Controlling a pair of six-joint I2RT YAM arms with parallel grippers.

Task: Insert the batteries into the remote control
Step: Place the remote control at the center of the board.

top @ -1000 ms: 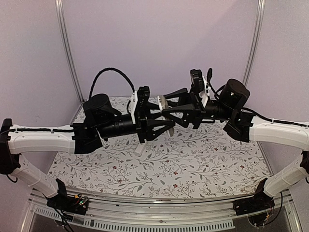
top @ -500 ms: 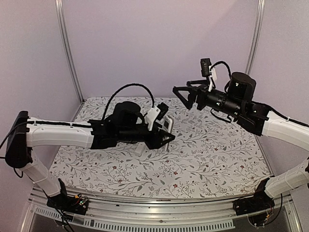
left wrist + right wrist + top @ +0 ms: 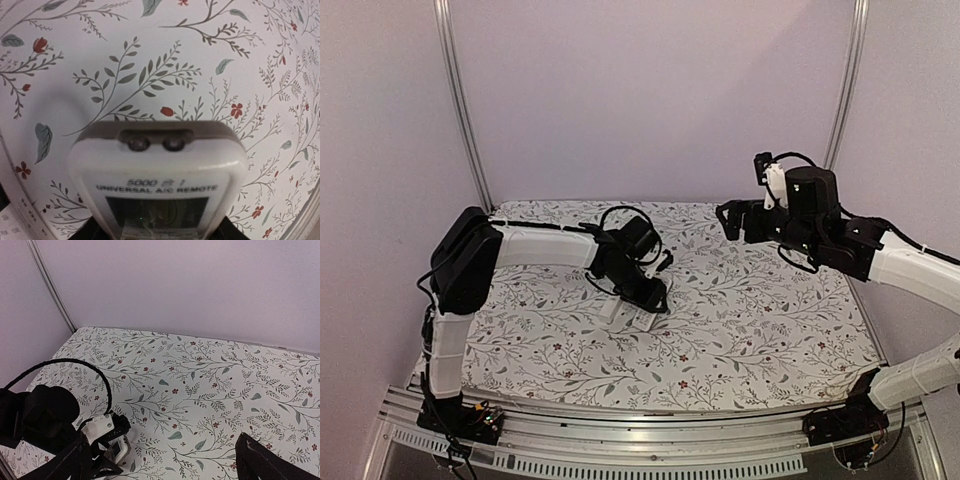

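Worktop (image 3: 770, 330) with a white leaf-and-flower print, enclosed by plain lilac walls (image 3: 650, 90), with metal posts (image 3: 460, 100) at the far corners. Left fingers (image 3: 650, 285) clamp the white remote control (image 3: 157, 175) low over the worktop, just left of centre. Right fingers (image 3: 260, 460) are spread wide and empty, raised above the far right part.
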